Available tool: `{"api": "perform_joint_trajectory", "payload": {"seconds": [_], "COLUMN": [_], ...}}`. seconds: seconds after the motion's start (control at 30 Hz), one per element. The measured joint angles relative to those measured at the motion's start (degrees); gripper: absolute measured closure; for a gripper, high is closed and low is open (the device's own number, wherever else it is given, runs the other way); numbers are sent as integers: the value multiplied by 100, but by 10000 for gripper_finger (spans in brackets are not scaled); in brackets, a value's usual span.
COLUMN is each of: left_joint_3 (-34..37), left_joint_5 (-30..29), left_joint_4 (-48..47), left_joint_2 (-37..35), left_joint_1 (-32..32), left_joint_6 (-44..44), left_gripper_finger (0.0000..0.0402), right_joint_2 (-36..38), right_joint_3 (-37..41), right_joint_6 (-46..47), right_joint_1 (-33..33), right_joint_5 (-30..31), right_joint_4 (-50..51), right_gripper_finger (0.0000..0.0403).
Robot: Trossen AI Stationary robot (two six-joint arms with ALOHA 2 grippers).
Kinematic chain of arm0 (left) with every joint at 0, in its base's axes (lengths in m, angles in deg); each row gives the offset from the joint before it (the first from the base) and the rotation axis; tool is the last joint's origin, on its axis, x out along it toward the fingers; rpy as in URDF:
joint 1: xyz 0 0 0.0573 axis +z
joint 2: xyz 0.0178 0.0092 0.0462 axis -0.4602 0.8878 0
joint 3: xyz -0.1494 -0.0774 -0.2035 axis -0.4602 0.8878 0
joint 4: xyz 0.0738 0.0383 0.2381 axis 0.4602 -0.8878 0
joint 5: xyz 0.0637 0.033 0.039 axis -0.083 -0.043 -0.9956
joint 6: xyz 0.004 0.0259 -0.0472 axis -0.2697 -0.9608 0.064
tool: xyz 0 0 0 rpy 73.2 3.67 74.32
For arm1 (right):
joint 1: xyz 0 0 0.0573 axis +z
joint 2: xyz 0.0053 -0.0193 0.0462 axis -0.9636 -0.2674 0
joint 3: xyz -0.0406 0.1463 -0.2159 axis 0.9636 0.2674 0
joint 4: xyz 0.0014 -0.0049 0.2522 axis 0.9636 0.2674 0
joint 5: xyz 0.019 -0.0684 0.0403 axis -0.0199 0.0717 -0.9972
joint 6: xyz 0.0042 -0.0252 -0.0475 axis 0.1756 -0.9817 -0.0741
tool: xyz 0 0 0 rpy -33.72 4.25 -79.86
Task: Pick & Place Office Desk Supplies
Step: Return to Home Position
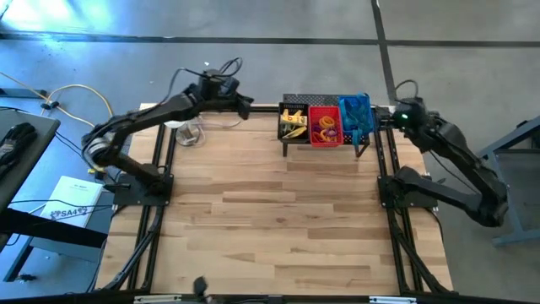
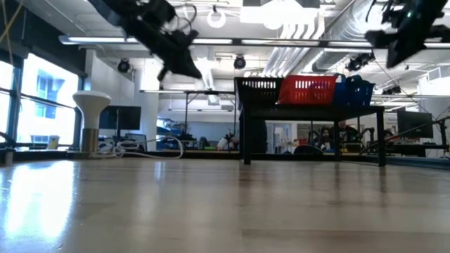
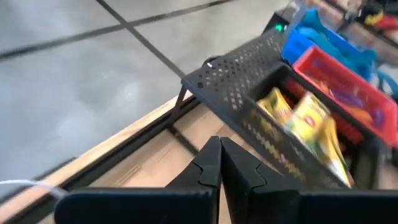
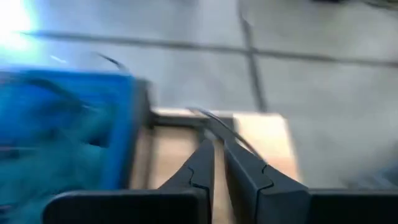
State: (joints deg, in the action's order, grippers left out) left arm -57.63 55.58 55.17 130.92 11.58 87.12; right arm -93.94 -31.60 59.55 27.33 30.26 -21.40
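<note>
Grey concrete floor (image 1: 321,25), dark seam lines crossing it. Bright windows (image 2: 42,91) on one side. White ducts (image 2: 337,21) overhead, lit. Dark monitor (image 2: 121,117) on far desk.

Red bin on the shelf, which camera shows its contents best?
The high view looks straight down into the red bin, showing orange and purple pieces. Low view: only its side wall. Left wrist: a slanted glimpse. Right wrist: nothing.
</note>
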Motion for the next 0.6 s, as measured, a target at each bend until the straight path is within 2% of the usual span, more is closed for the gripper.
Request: {"api": "perform_joint_trajectory", "payload": {"seconds": [0.27, 0.37, 0.5, 0.6], "left_joint_3": [0, 51, 542, 984], "left_joint_5": [-709, -711, -607, -880], "left_joint_4": [-1653, -2051, -2097, -2014], "left_joint_2": [-1524, -1968, -2501, -2934], "left_joint_1": [-564, -945, -1669, -2186], "left_joint_6": [-981, -1058, -986, -810], "left_gripper_finger": [401, 401, 401, 401], "right_joint_2": [1053, 1177, 1121, 854], "right_joint_3": [5, 254, 1018, 1635], "right_joint_6": [-536, -546, -533, -700], "right_joint_1": [1233, 1768, 2542, 3144], "right_joint_5": [-2106, -2366, -2517, -2501], "right_joint_4": [-1849, -2451, -3622, -4783], "right_gripper_finger": [398, 400, 401, 401]}}
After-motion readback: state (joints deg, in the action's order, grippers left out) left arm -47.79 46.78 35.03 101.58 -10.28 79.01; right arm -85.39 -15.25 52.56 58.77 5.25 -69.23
